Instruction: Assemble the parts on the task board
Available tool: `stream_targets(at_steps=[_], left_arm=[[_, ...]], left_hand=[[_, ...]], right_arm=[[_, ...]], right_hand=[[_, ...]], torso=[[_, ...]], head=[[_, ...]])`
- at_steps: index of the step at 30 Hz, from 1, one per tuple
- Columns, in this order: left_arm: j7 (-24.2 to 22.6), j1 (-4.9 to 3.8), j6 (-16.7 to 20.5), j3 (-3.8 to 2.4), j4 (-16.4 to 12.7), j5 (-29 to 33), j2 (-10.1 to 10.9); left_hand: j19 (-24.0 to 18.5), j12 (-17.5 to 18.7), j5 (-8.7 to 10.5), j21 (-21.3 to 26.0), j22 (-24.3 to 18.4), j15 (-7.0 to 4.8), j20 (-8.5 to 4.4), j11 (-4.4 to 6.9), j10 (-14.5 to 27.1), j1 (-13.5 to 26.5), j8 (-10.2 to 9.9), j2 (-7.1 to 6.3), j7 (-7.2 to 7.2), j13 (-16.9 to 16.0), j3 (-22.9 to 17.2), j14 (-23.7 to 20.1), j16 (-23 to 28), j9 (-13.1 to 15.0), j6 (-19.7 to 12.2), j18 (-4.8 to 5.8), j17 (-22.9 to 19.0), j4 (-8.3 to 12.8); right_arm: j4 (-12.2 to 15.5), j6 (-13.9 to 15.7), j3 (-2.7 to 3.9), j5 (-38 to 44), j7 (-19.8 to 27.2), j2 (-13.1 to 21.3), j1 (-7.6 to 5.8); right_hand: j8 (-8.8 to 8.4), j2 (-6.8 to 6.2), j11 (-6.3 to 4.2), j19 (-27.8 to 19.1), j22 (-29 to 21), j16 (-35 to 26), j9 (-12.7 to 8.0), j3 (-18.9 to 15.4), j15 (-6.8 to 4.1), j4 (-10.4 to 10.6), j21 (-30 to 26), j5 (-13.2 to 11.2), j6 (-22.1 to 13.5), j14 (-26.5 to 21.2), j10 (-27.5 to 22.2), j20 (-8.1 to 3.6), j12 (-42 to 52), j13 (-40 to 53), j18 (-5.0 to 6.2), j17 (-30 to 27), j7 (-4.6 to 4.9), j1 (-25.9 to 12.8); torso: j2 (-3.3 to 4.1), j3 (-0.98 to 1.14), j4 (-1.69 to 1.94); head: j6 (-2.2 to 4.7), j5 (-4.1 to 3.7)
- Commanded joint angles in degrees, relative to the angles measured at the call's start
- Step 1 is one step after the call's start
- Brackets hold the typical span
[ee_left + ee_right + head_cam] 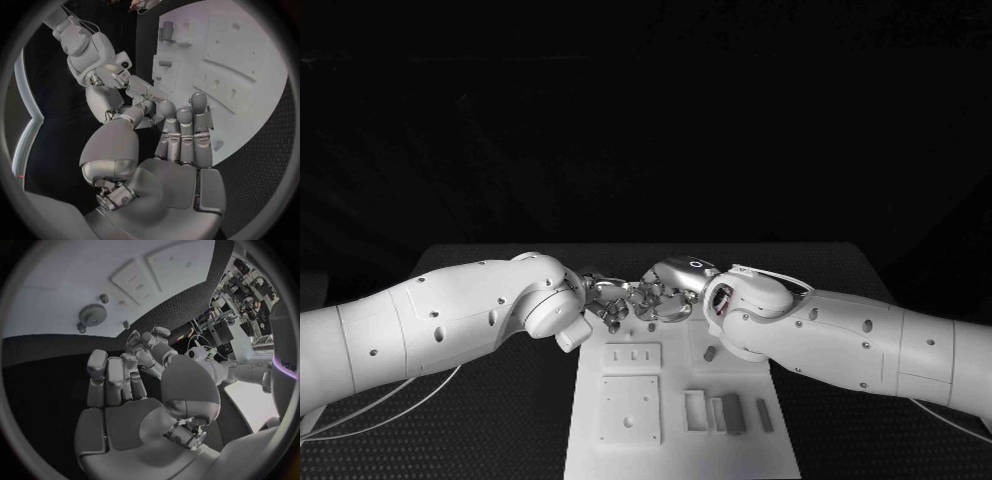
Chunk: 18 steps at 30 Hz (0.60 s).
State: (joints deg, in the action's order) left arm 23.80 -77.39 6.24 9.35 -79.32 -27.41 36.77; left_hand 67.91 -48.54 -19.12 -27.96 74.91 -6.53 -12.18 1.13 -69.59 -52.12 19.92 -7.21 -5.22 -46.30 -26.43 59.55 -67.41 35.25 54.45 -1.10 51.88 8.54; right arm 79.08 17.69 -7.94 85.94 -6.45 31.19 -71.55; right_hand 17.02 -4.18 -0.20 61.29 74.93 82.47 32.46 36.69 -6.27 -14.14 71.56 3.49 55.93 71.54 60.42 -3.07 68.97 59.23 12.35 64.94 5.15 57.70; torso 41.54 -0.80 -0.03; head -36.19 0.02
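task board (678, 440) mid-table (516, 420), parts (728, 412) on it

A black table (488, 400) with a finely textured top stands against a wholly dark backdrop, its far edge running straight across the scene and its far corners just catching the light. Beyond that edge nothing of wall or floor can be made out. In the right wrist view, cluttered equipment and cables (240, 290) crowd a lit area of the room past the table's edge.
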Motion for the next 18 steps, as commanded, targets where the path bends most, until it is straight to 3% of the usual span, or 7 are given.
stream_targets(at_steps=[1,8,18], left_arm=[[-2.24,-0.28,-0.46,-0.32,-0.41,1.00,-0.28],[-2.24,-0.28,-0.30,-0.32,-0.30,1.00,-0.08],[-2.01,-0.26,-0.20,-0.32,-0.09,1.00,0.34]], left_hand=[[0.43,-0.26,0.39,-0.18,1.27,-0.29,-0.12,1.83,1.78,0.62,-0.39,-0.10,2.01,0.07,-0.33,-0.42,-0.25,0.10,8.97,-0.97,-0.09,-0.04],[0.42,-0.27,0.66,-0.17,1.27,-0.30,-0.13,1.82,1.82,0.79,-0.46,-0.31,1.99,0.09,-0.53,-0.46,-0.29,0.15,8.88,-0.98,-0.16,0.02],[0.42,-0.41,0.01,-0.25,1.32,-0.31,-0.14,1.81,1.84,0.48,-0.50,1.33,1.98,0.11,-1.46,-0.53,-0.52,0.48,8.90,-0.94,-0.35,1.19]], right_arm=[[0.35,-1.81,-0.17,0.40,1.55,-0.48,0.33],[0.33,-1.90,-0.17,0.40,1.57,-0.44,0.35],[0.38,-1.92,-0.18,0.40,1.53,-0.26,0.39]], right_hand=[[0.30,0.32,-0.18,0.10,1.09,0.16,0.07,-0.08,-0.14,0.09,0.26,0.40,1.23,0.11,0.07,-0.48,0.27,0.07,2.65,-0.01,0.81,0.36],[0.33,0.32,-0.20,0.10,1.08,0.12,0.11,-0.07,-0.15,0.11,0.26,0.40,1.31,0.09,0.08,-0.50,0.25,0.07,2.65,-0.05,0.79,0.34],[0.34,0.32,-0.22,0.09,1.07,0.12,0.13,-0.05,-0.17,0.11,0.27,0.39,1.35,0.14,0.09,-0.52,0.22,0.07,2.65,0.02,0.77,0.33]], torso=[[0.02,0.00,-0.01],[-0.01,0.00,-0.01],[-0.01,0.01,0.00]], head=[[-0.06,-0.03],[-0.14,0.01],[-0.18,-0.01]])
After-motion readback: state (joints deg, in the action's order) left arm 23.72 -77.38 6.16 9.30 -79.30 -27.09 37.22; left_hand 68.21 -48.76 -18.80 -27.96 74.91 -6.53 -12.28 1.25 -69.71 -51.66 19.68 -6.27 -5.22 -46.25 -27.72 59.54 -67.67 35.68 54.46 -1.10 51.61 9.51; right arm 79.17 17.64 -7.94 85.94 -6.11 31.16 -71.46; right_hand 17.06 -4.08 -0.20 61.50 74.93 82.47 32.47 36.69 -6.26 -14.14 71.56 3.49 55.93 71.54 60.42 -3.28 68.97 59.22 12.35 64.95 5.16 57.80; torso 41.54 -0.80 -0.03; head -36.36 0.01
